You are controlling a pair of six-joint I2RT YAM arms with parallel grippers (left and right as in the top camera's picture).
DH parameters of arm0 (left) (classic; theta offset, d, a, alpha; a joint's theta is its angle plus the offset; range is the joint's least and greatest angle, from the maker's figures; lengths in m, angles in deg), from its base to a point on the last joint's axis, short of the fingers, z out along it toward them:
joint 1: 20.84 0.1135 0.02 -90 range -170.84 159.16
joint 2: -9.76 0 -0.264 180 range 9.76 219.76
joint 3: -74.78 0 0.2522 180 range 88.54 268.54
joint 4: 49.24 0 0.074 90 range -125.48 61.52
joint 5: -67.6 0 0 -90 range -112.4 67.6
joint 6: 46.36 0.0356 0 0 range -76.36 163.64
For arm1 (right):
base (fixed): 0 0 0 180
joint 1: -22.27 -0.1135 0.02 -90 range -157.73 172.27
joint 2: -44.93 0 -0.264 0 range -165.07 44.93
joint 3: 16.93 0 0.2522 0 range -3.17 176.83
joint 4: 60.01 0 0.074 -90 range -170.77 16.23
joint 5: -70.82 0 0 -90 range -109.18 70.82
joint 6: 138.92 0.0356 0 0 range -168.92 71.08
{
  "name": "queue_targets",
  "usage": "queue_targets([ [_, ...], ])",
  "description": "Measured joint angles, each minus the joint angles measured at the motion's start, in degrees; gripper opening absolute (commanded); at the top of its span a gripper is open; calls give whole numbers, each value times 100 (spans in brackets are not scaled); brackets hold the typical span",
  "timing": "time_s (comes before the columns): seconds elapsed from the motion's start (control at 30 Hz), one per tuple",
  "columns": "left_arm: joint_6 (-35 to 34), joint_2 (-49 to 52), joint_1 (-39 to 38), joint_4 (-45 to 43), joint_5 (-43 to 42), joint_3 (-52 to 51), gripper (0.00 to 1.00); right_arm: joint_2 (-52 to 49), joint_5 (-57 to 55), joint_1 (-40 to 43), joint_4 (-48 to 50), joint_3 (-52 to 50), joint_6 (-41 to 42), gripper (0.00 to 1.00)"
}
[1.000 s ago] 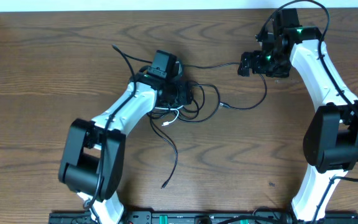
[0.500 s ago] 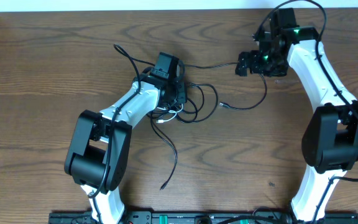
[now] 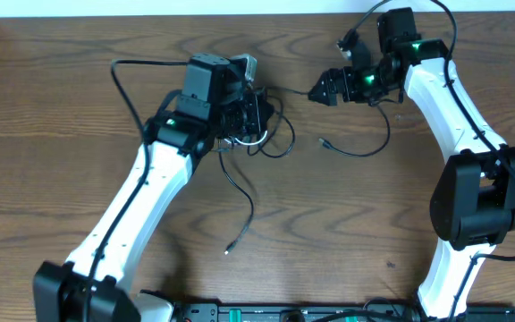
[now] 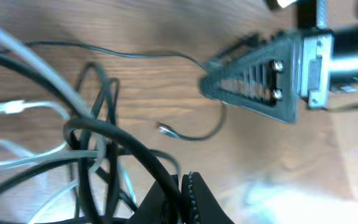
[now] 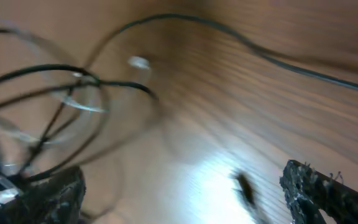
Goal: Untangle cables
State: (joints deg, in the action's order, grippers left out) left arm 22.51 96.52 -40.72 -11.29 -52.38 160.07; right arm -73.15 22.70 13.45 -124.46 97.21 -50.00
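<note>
Clamping a black cable, the left gripper anchors the cable tangle at the table's far middle so the right gripper, fingers apart just right of it, can draw strands out

Black cables: thin, looped in a knot at upper centre of the overhead view; one strand trails to lower centre. White cable: shorter, threaded through the knot.

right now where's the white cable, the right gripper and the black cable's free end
white cable point(image 4: 8, 107), left wrist view, its plug
right gripper point(image 3: 314, 93), overhead view, between its fingertips
black cable point(image 3: 228, 251), overhead view, its free plug
</note>
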Motion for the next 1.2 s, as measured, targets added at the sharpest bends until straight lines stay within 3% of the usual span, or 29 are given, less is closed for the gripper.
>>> queue_targets([
  [0.1, 20, 83, 28, 61, -542, 0, 8, 0, 1471, 83, 319, 0, -184, 96],
  [0.33, -2, 129, 400, -133, -1451, 0, 8, 0, 2483, 179, 341, 0, -254, 95],
  [0.53, -162, 129, 627, -212, -1788, 0, 7, 0, 2203, -348, 433, 0, -136, 90],
  [0.8, -306, 127, 627, -219, -1869, 0, 7, 0, 846, -1029, 815, 0, 1141, 58],
  [1.2, -328, 127, 627, -219, -1906, 0, 7, 0, 61, -1182, 824, -63, 1917, 54],
])
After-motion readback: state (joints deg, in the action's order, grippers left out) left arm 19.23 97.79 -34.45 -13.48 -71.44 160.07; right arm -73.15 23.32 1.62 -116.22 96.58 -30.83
